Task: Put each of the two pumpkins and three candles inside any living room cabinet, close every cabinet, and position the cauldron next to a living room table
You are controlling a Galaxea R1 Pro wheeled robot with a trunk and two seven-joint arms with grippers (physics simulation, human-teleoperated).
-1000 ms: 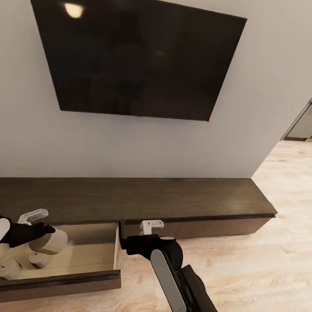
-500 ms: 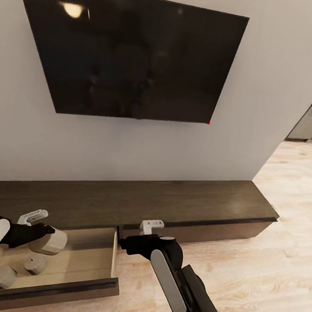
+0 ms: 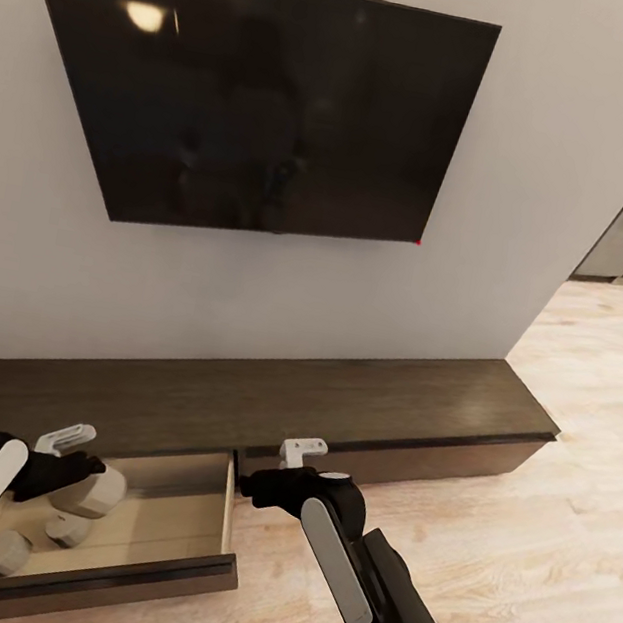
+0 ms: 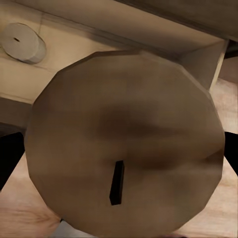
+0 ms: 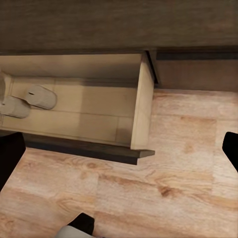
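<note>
My left pincer (image 3: 71, 474) grips a candle (image 3: 91, 491) over the open drawer (image 3: 178, 512) of the cabinet (image 3: 360, 386), where two more candles (image 3: 3, 551) lie. My right pincer (image 3: 300, 452) seems parted, holding nothing, above the floor (image 3: 515, 548).

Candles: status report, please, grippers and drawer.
Left gripper shut on third candle, over open drawer. Two candles lie inside. Right gripper open, empty, before cabinet. Nothing in the way.
</note>
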